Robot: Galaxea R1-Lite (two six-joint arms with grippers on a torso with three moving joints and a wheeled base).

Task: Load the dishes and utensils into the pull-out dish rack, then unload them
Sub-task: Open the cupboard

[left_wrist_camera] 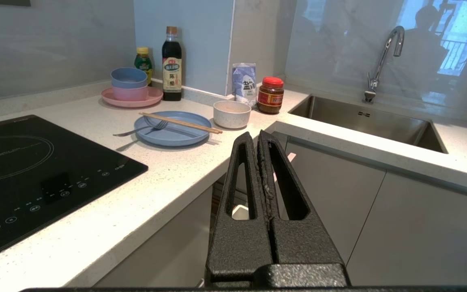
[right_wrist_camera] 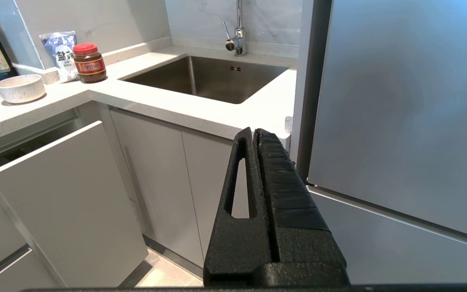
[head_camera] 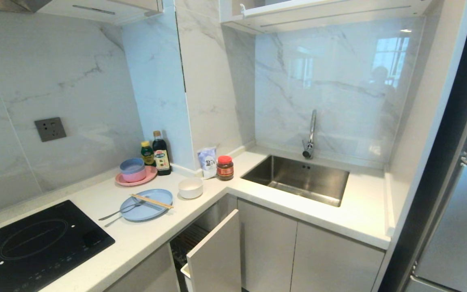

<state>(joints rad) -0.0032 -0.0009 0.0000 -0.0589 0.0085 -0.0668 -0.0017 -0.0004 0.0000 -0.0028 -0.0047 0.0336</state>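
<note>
1. Plate (head_camera: 146, 205), left of the sink (head_camera: 298, 178), carries chopsticks (head_camera: 152, 201) and 2 cutlery pieces (head_camera: 120, 211); not loaded.
2. Bowl (head_camera: 190, 187) beside plate; not loaded.
3. Rack (head_camera: 213, 249) below the counter, pulled out partway; nothing seen inside.
4. Left gripper (left_wrist_camera: 258, 136) and right gripper (right_wrist_camera: 254, 132): closed, empty.

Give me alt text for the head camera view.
A light-blue plate with chopsticks and cutlery sits beside a white bowl on a white counter, above a partly pulled-out dish rack; sink to the right.
</note>
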